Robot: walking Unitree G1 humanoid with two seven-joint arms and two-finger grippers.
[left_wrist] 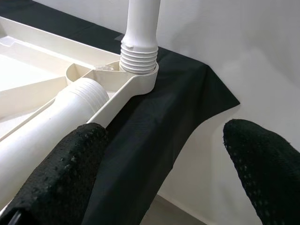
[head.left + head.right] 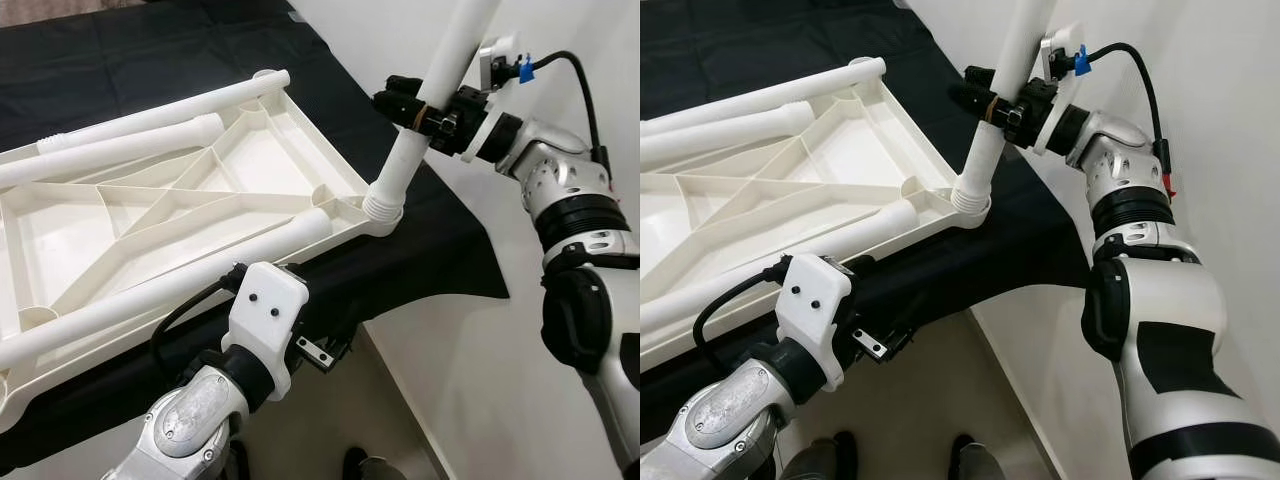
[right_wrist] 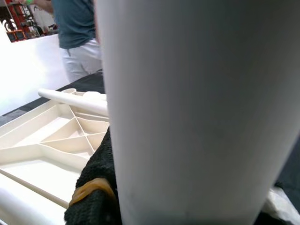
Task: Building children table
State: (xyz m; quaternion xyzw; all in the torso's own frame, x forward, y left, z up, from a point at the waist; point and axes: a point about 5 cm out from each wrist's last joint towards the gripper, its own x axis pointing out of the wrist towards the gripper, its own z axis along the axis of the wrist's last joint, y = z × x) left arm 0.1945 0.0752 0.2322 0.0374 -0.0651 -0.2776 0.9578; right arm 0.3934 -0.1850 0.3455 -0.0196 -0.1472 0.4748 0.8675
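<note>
The tabletop panel [image 2: 150, 215] and the upright leg [image 2: 430, 90] are smooth, semi-gloss white plastic. The cloth [image 2: 440, 250] is matt black fabric. The left pincer's fingers [image 1: 61, 178] are rough, pebbled black rubber.

No legible text (anywhere visible)

One upturned white plastic children's table top [image 2: 180, 200], ribbed underside showing. Four white plastic tube legs: one standing in a corner socket [image 2: 425, 110], three lying across the underside [image 2: 160, 118] [image 2: 110, 152] [image 2: 170, 285]. One black cloth [image 2: 440, 250] covering the supporting surface. Two silver robot arms: left [image 2: 200, 425], right [image 2: 560, 190]. Two people [image 3: 77, 33], partly visible: one in the right wrist view, one at the bottom of the eye views.
</note>
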